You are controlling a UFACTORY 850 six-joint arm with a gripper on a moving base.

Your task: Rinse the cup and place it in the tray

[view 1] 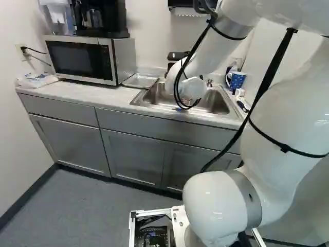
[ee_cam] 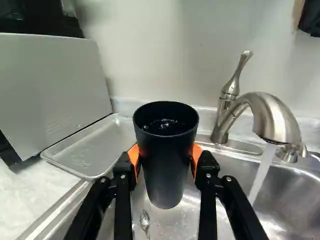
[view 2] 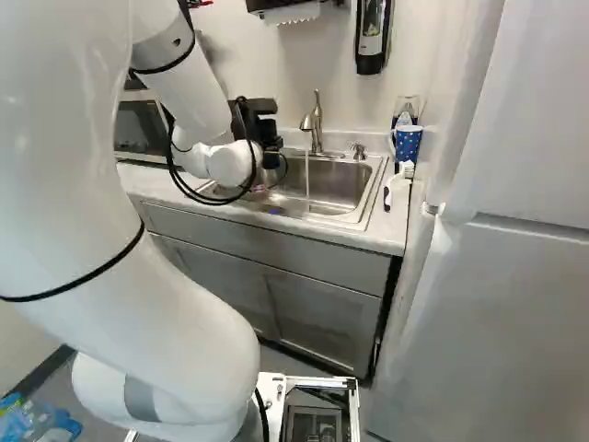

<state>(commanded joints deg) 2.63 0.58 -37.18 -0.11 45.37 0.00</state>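
Black tool [ee_cam: 165, 156] is clamped on the cup [ee_cam: 167, 185], one orange pad to each side wall. Cup is upright over the sink [ee_cam: 300, 195], mouth up, with what looks like water inside. Faucet [ee_cam: 272, 117] is running; its stream [ee_cam: 262, 175] falls beside the cup, not into it. Rinse looks partway: likely next is dumping the contents. Best done low over the basin, tipping slowly and away from the tray [ee_cam: 87, 147], hold kept firm since wet walls may slip, but not enough to squash the cup if it's soft. Watch the spout on any swing; a knock there could spill or twist the cup in the pads. Let it drain before moving. Tray sits on the surface [view 1: 56, 92] between microwave [view 1: 82, 59] and sink, so the carry should be short: lift above its rim, come down level, release only once the base is flat.
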